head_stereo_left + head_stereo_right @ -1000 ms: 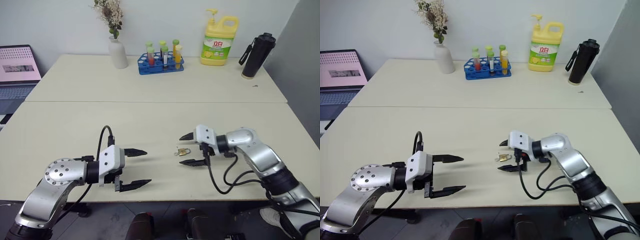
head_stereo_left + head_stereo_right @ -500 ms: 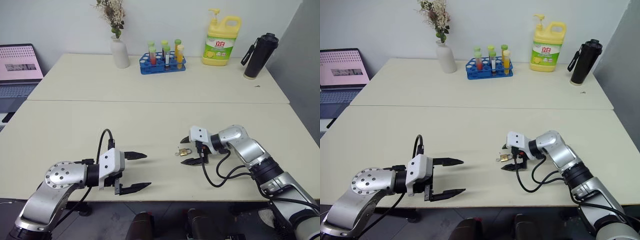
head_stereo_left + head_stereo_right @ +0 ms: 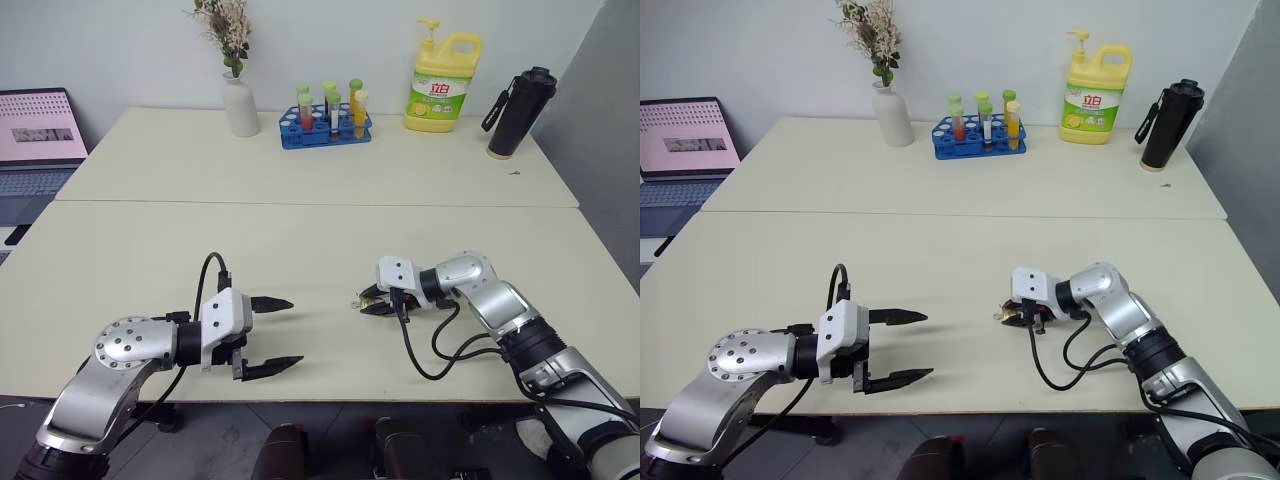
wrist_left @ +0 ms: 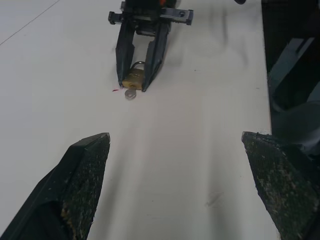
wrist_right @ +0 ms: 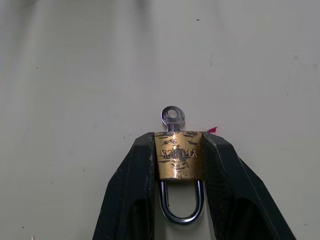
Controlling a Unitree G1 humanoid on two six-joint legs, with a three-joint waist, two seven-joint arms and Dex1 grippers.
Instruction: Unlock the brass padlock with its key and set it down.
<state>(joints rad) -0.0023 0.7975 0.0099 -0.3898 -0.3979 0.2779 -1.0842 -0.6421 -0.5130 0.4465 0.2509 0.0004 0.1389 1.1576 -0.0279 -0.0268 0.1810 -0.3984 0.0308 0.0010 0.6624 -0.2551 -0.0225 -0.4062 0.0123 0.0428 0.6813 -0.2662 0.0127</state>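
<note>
The tiny brass padlock (image 5: 178,162) lies on the cream table (image 3: 300,240), its silver shackle (image 5: 181,210) pointing back toward the wrist. My right gripper (image 3: 368,300) is shut on the padlock's body, one black finger (image 5: 135,185) pressed against each side. The key (image 5: 172,116) sits in the padlock's end, its small round head sticking out past the fingertips. In the left wrist view the padlock (image 4: 132,77) and key (image 4: 130,93) lie ahead between those fingers. My left gripper (image 3: 293,333) hovers open at the table's front left, well apart from the padlock.
At the back of the table stand a white vase with dried flowers (image 3: 238,100), a blue rack of test tubes (image 3: 325,125), a yellow detergent bottle (image 3: 440,85) and a black bottle (image 3: 515,110). A laptop (image 3: 35,135) sits off the table's left side.
My right gripper's fingers, wide around the padlock a second ago, have come together on its body. The left gripper has kept still and open.
</note>
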